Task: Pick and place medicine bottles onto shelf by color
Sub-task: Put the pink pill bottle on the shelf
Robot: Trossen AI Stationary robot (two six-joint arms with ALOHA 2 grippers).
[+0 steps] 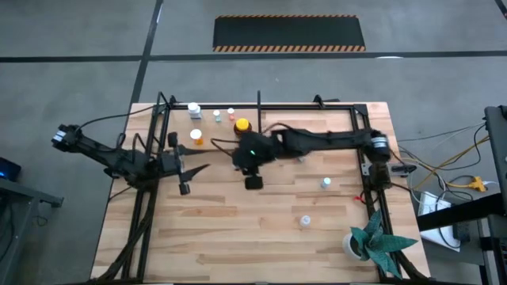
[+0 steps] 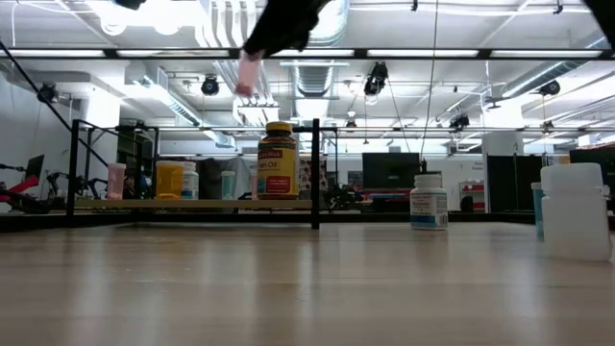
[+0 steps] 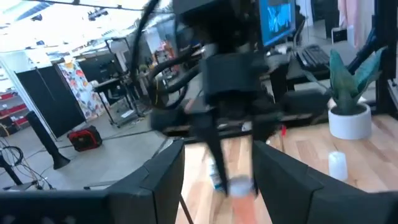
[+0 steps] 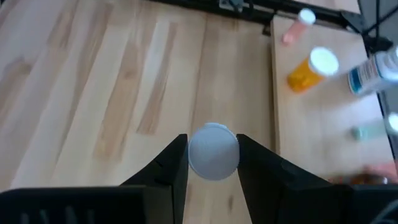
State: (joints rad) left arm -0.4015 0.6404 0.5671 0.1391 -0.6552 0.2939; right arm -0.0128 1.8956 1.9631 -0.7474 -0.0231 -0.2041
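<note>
The wooden surface (image 1: 238, 229) carries everything, and along its far left part stands the shelf (image 1: 207, 107), a black tube frame with a light board and an upright divider post. The right arm reaches in from the right edge to the middle of the surface, and the right hand (image 4: 212, 163) hangs there, raised above the wood just near of the shelf, its two dark fingers part closed on the sides of a small bottle with a white cap (image 4: 213, 151), seen from the cap end. Gripped by the sides and held clear of the surface, the bottle looks ready to be carried over the shelf's edge and set down upright among others of its colour. The left arm waits at the left side, just by the shelf's left end; the left hand (image 3: 214, 180) points toward the right arm with its fingers parted and nothing between them. On the shelf board stand an amber jar with a yellow lid (image 2: 278, 160) close to the divider post, an orange bottle with a white cap (image 1: 196, 136) and several paler little bottles, so the free spots are narrow and the post and the jar would crowd a careless approach. Three small bottles (image 1: 325, 183) are left on the open wood to the right, and a potted plant (image 1: 366, 241) sits at the near right corner, well apart.
</note>
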